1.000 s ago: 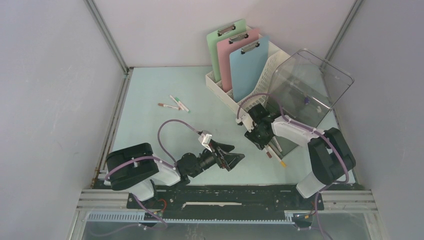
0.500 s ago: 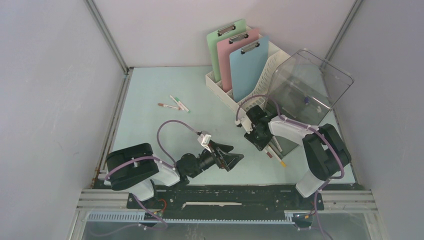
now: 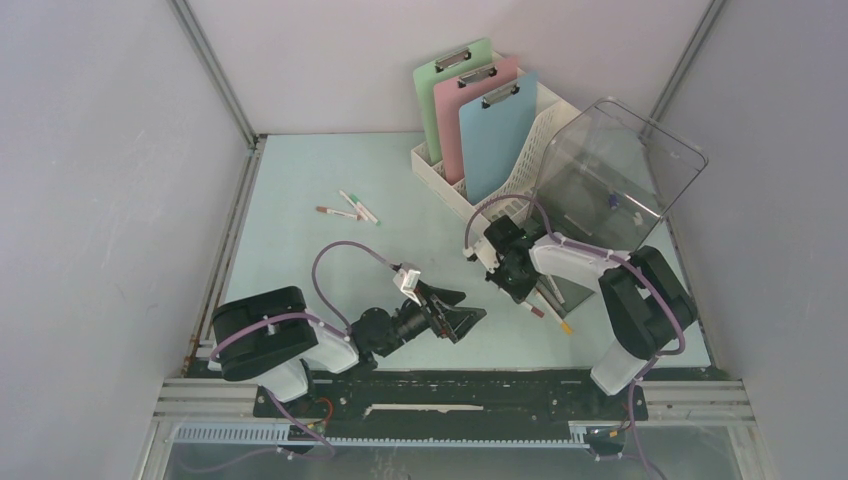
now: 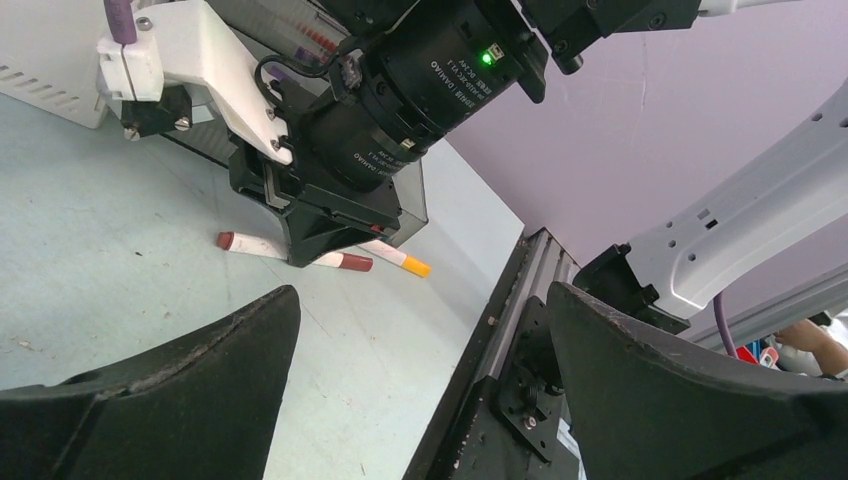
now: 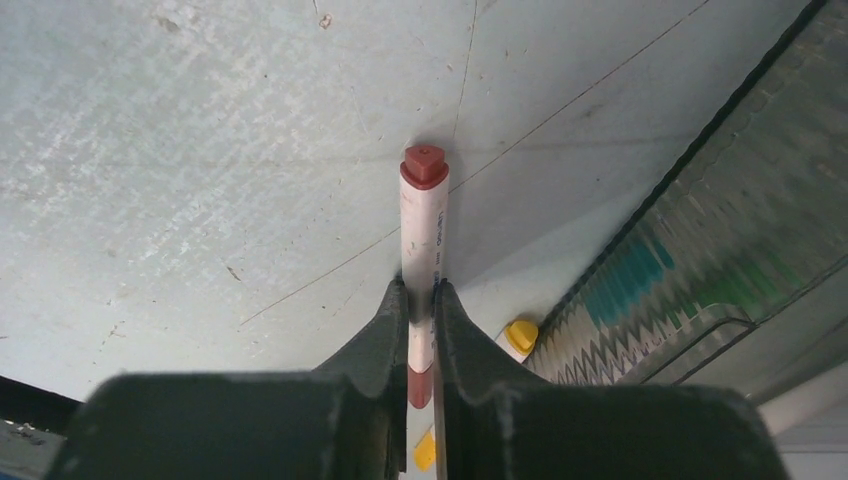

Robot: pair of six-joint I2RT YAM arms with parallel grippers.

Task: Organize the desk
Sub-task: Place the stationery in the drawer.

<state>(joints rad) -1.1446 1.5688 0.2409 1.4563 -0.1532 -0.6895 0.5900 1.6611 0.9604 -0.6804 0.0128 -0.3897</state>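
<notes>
On the pale mint-blue desk point(image 3: 300, 180) my right gripper point(image 3: 520, 290) points down beside the clear bin. Its jaws are shut on a white marker with dark red ends point(image 5: 424, 220), which sticks out past my right gripper point(image 5: 421, 290). In the left wrist view the same red-ended marker point(image 4: 345, 261) lies low against the desk under the right gripper point(image 4: 320, 225). A yellow-capped marker point(image 5: 519, 335) lies just beside it, also visible as the yellow-capped marker point(image 3: 562, 325) near the bin. My left gripper point(image 3: 470, 312) hovers well above the desk near the front edge, and this left gripper point(image 4: 422, 295) is open with nothing in it.
A white file rack point(image 3: 440, 175) at the back holds a green, a pink and a blue clipboard point(image 3: 495, 140). A tilted clear bin point(image 3: 610, 180) stands right of it. Three markers point(image 3: 348, 210) lie at the left middle. The black front rail point(image 4: 500, 330) borders the desk.
The right gripper's jaws have closed onto the red-ended marker and the arm has shifted slightly left. The left arm has stayed where it was.
</notes>
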